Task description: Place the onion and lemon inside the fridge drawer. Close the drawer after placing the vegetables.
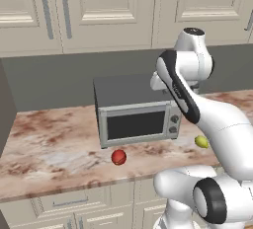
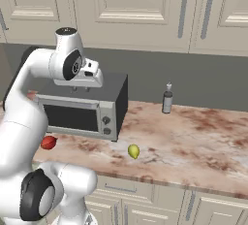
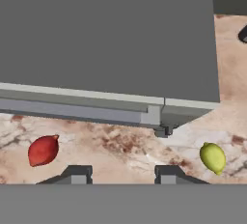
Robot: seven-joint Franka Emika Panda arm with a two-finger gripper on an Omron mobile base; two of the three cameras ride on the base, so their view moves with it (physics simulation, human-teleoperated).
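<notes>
Onion (image 1: 118,157) sits on the marbled counter (image 1: 49,149) just in front of the microwave (image 1: 136,112), lemon (image 1: 201,141) off beyond the oven's right front corner, well apart from it. Gripper (image 2: 81,89) hangs above the microwave's top, fingers spread wide, holding nothing. A bottle (image 2: 167,98) stands by the back wall.

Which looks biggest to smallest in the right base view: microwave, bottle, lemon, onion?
1. microwave
2. bottle
3. lemon and onion: about alike; the arm partly hides the onion, so I won't rank them.
</notes>
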